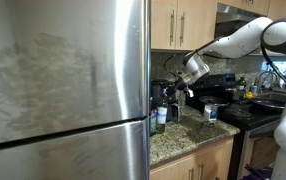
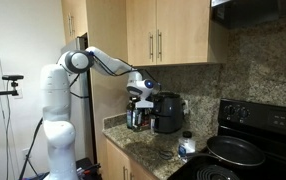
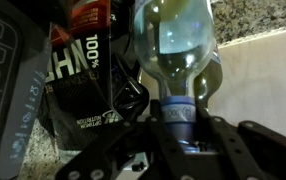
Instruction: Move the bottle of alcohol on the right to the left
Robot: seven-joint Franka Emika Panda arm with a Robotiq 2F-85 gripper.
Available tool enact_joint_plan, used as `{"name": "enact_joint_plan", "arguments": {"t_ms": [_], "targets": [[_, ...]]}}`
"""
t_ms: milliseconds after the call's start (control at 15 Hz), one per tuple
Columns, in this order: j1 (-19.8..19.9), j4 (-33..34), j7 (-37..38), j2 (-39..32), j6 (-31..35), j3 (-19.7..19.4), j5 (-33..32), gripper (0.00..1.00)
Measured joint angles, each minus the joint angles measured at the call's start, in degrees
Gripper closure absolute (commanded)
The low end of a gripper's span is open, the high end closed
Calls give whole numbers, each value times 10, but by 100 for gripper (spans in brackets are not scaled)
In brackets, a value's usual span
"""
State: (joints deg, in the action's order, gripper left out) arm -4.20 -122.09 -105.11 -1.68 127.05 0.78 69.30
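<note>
Beside the black air fryer (image 2: pixel 166 112) on the granite desk (image 2: pixel 149 147), the bottle of alcohol (image 2: pixel 135 119) stands upright, just left of the machine. The claw (image 3: pixel 180 122) sits narrow around its neck, apparently gripping from above, a hold that should keep the slim glass vertical when carried.

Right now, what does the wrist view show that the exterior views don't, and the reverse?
Only the wrist view: the fingers flanking the neck of the bottle of alcohol, its blue neck band, and a black package lettered "100%" beside it. The fingers clamp the bottle. Only the exterior views: the pale lidded bottle, the refrigerator. Shared: the black countertop appliance, the bottle, the gripper, the granite countertop.
</note>
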Motion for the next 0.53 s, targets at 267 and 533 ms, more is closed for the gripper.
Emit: {"name": "enact_joint_plan", "arguments": {"t_ms": [267,533], "targets": [[-1,1,-1,-1,27,11,-34,94],[-15,4,-9,2,64,37,-74,94]]}}
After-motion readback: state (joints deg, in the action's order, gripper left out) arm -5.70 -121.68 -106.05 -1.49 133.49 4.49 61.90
